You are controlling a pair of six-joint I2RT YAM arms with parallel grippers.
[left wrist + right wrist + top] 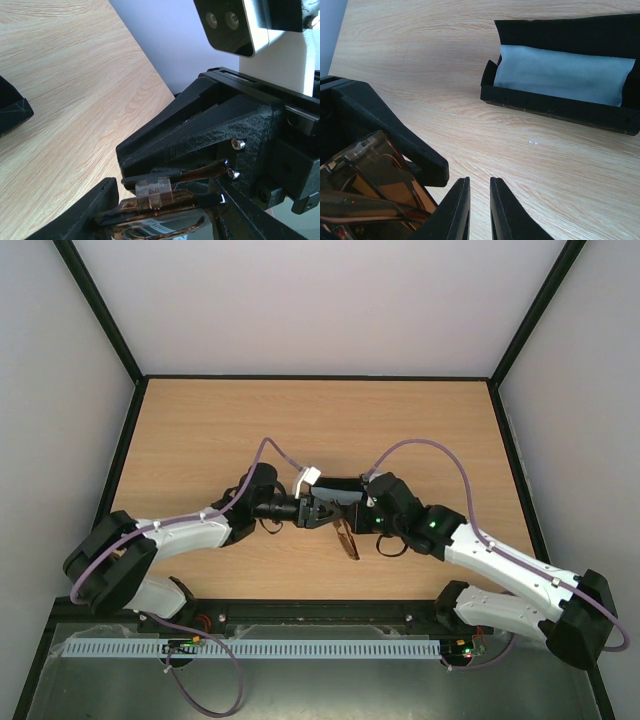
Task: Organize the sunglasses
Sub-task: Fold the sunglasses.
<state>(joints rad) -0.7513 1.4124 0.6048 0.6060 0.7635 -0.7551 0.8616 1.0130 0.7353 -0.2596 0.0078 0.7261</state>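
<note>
Top external view: two white-and-black arms meet over the middle of a wood-grain table (pixel 200 440). The left gripper (pixel 325 515) comes in from 9 o'clock and the right gripper (pixel 362 512) from 3 o'clock. The sunglasses (pixel 347 538) hang tilted just below their meeting point, at about 6 o'clock of it, as a slim amber shape above the tabletop. A flat black rectangular case (pixel 335 483) lies just beyond the grippers at 12 o'clock. Left wrist view: the left claw's two matte black fingers, at 7 and 5 o'clock, are clamped on the thin brown frame. A clear nose pad (pixel 155 190) sits between them, and a slender glossy temple runs toward 2 o'clock along the ribbed, layer-textured wedge of the right claw. Right wrist view: the right claw's tapered black fingers (pixel 457 210), at 6 o'clock, are drawn almost together, with only a thin slit of wood grain between them. Nothing is visible in that slit, and whether the fingers pinch the temple lower down cannot be told. The translucent amber lenses fill the 8 o'clock corner beside a black finger of the left claw. At 1 o'clock the case lies open, lined with a smooth light blue cloth (pixel 560 75).
</note>
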